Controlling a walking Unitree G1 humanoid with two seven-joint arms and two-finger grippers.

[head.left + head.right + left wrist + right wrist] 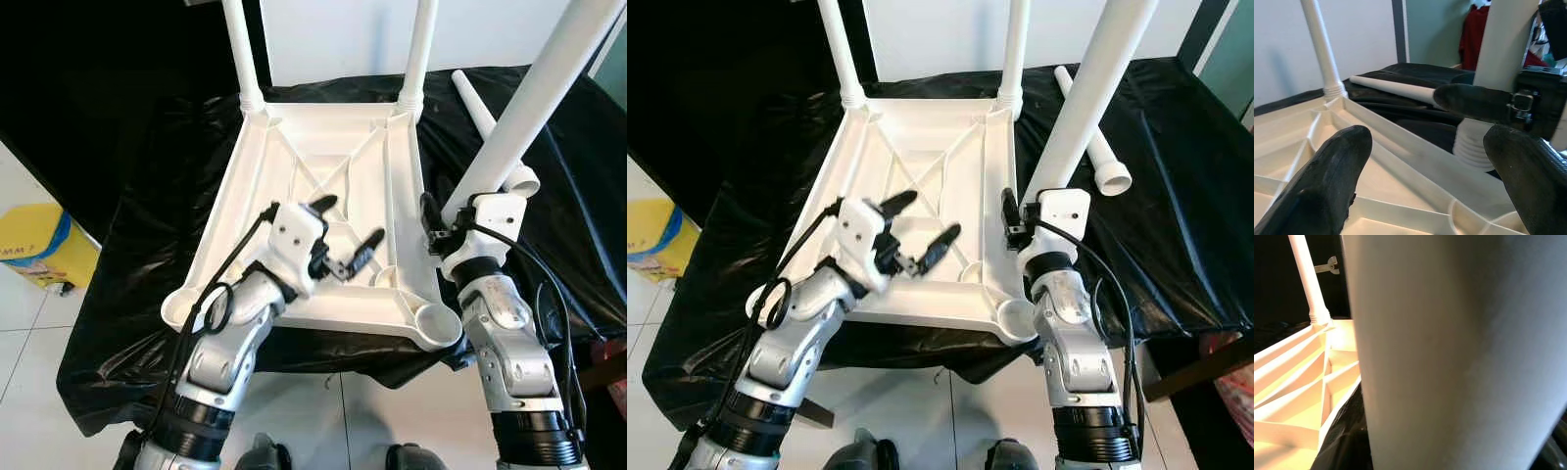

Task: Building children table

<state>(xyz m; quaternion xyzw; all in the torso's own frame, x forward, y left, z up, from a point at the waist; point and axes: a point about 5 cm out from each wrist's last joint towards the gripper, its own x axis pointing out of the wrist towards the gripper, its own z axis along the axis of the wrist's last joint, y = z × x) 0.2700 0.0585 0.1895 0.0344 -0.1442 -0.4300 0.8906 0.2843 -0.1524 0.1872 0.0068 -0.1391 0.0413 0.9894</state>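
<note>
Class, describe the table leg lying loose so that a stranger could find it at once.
Start at the upturned white tabletop on the black sheet. Beyond its far right corner lies a white leg, flat on the sheet. Unlike the two upright screwed-in legs and the one the right gripper holds, nothing touches it.

You see a plain white plastic tabletop (323, 166), its ribbed underside all one white, and the legs are the same white: two upright legs (242, 49) at the far corners, a loose leg (475, 103) lying on the cover, and the leg (534, 98) at your right gripper (436, 227). The cover (127, 245) beneath is glossy black sheeting. Both arms are silver with black cables and black fingers (1332, 181); the left gripper (348, 235) has a white housing. On the pale tiled floor (29, 313) you see a yellow box (39, 245) with a blue band. Red cloth (1474, 34) hangs far behind, against a grey-green wall.
</note>
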